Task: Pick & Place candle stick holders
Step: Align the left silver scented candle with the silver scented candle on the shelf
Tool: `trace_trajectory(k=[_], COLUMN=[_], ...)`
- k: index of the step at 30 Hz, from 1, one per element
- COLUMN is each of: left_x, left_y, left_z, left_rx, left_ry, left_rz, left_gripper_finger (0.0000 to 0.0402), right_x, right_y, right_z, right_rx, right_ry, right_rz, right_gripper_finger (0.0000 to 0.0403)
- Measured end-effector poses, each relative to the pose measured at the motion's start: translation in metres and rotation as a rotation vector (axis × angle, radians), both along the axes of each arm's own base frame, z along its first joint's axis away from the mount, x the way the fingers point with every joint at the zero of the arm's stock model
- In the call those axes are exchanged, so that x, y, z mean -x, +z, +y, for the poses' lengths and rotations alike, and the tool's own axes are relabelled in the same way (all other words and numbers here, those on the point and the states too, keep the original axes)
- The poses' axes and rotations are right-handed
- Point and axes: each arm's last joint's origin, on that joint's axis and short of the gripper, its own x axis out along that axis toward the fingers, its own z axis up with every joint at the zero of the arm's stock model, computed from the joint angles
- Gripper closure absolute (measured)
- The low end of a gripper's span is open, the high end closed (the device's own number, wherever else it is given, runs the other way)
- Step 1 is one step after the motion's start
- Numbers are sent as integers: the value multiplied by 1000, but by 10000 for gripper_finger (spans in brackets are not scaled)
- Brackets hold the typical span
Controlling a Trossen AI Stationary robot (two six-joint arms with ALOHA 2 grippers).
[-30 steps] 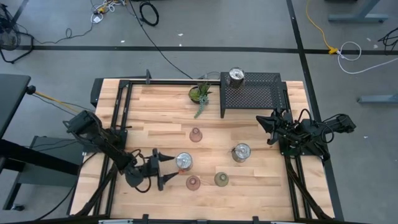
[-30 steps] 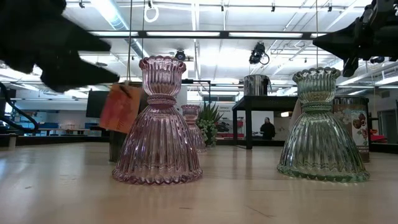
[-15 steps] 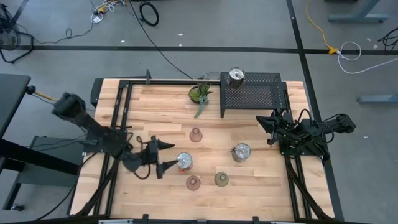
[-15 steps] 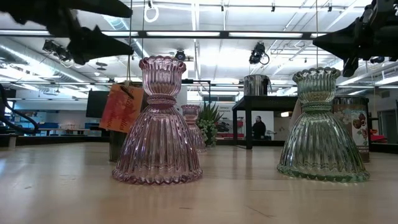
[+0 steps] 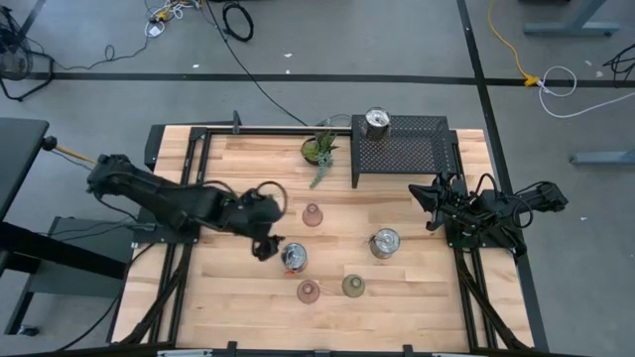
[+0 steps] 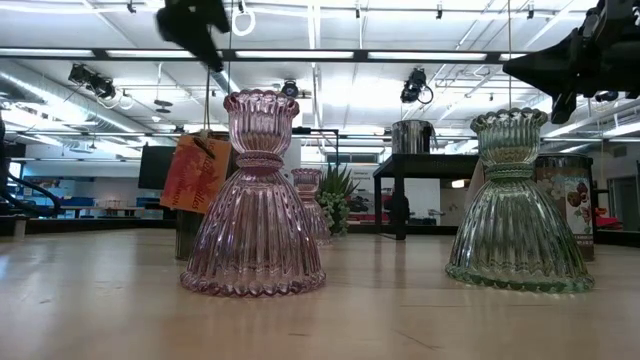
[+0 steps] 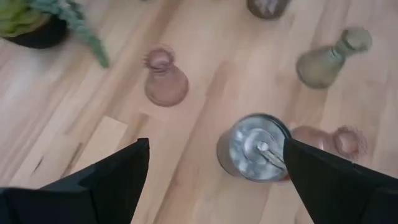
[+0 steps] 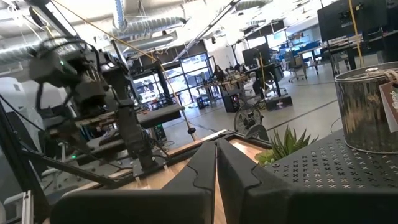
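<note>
Above silver holder (image 7: 254, 147) – left claw (image 7: 214, 171) spread, pink glass holder close beside it.

Bare bench (image 5: 248, 169) lies open along the left and far-left side. The front middle is crowded: a silver holder (image 5: 294, 258), a pink glass holder (image 5: 308, 291) and an olive-green holder (image 5: 352, 286) stand close together, with narrow gaps between. Another pink holder (image 5: 313, 214) and a second silver holder (image 5: 385, 242) flank a wider lane. The potted plant (image 5: 318, 150) and black mesh rack (image 5: 402, 149) block the far edge.
</note>
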Motion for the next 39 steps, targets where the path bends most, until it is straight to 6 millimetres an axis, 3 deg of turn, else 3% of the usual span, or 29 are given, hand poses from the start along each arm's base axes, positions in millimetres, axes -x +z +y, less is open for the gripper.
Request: trace_trajectory(k=[3,7,14,24,39], left_x=[-22,-51,-80,-76,-78], left_y=[2,-15,-40,-45,-69], left_z=[-2,-8,-4,23,23], left_rx=[37,99,217,186,199], left_ry=[-44,-146,-224,-40,20], left_rz=[64,219,369,468,442], left_gripper_finger=[32,33,33,41,140], right_x=[0,0,0,0,0], right_y=[0,0,0,0,0], right_z=[0,0,0,0,0], right_rx=[-1,0,0,0,0], right_ry=[0,0,0,0,0], right_rz=[-1,0,-1,-1,-1], right_gripper_finger=[385,385,385,385,385])
